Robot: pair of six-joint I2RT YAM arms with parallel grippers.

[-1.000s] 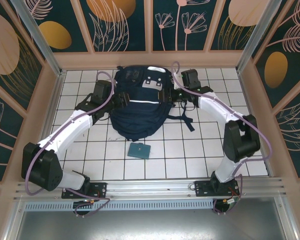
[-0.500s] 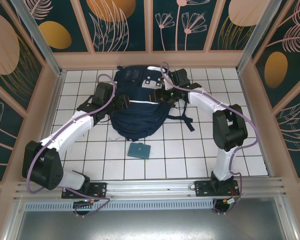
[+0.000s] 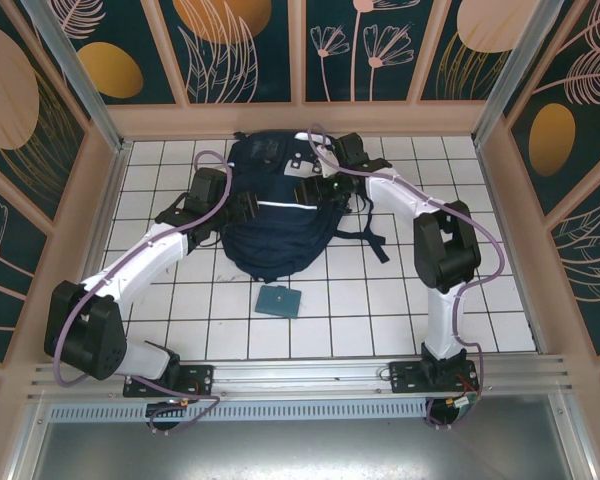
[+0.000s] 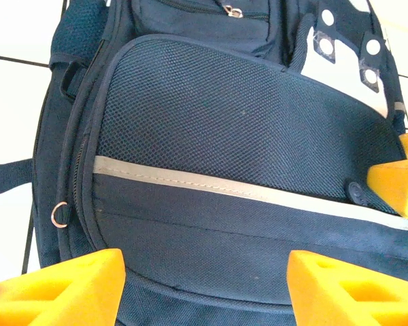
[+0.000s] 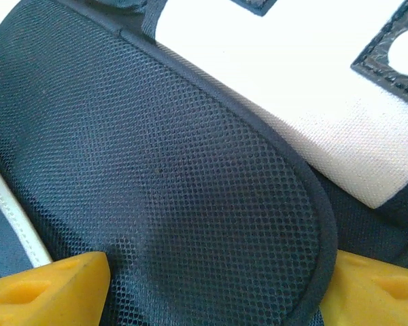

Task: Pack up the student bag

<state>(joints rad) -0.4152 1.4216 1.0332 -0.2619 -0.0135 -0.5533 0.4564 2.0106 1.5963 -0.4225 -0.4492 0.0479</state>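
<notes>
Bag (image 3: 275, 235) lay flat on the white-tiled desk (image 3: 380, 310) toward 12 o'clock, its top end by the back wall. A small booklet (image 3: 278, 301) sat just off its 6 o'clock end, not touching. Left jaws were open at the bag's 9 o'clock edge, yellow fingers (image 4: 61, 288) spread wide, facing the mesh panel (image 4: 224, 115) and pale stripe (image 4: 224, 193), nothing clamped. Right jaws, on the 3 o'clock side over the upper front, were also open, spread across the mesh beside the white patch (image 5: 292, 88); couldn't tell whether they touched fabric.
</notes>
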